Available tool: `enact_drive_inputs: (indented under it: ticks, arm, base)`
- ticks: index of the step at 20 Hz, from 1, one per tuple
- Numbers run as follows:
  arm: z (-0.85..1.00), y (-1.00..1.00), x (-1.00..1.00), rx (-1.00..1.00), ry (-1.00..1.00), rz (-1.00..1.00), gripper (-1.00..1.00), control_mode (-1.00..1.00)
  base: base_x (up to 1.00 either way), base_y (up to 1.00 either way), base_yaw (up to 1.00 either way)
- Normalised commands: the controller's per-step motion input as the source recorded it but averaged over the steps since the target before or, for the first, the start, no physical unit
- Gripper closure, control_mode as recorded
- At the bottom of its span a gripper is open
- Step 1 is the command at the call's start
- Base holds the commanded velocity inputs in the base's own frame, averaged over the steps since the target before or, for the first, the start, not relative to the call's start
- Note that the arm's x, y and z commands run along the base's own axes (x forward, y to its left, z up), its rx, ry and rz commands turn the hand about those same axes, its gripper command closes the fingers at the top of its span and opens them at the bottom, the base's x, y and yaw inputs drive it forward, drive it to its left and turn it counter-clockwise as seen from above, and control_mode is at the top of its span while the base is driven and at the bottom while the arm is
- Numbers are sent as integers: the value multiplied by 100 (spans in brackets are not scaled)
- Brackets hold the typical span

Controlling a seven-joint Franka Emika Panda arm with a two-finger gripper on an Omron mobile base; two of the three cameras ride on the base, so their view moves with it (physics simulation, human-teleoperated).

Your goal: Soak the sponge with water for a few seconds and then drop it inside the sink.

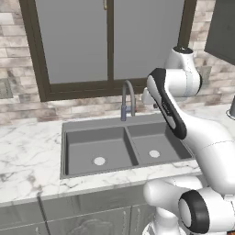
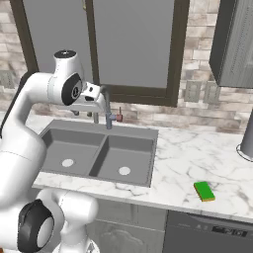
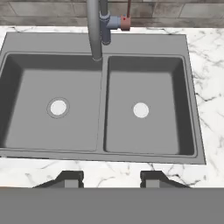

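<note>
The green and yellow sponge (image 2: 204, 191) lies flat on the marble counter, well to the right of the sink (image 2: 99, 127). My gripper (image 3: 111, 179) hovers high over the sink's front rim, open, with nothing between its fingertips (image 3: 70, 178). In the right base view the gripper (image 2: 83, 111) hangs beside the grey arched faucet (image 2: 106, 111), far from the sponge. Both basins of the dark grey sink (image 3: 144, 43) show a pale drain (image 3: 141, 110). I see no water stream at the faucet's spout (image 3: 96, 56).
The faucet's side handle has a red tip (image 3: 125, 22). A window (image 1: 110, 41) and a brick wall stand behind the sink. A grey vessel (image 2: 247, 138) stands on the counter's far right. A wall cabinet (image 2: 234, 39) hangs at the upper right.
</note>
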Motion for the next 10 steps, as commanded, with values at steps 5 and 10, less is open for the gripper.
enact_drive_inputs:
  ticks: [5, 10]
  arm:
    - [0, 0, -22, 0, 0, 0, -100, -100]
    - [0, 0, -29, 0, 0, 0, -100, -100]
  base:
    - [0, 0, 0]
    - [0, 0, 0]
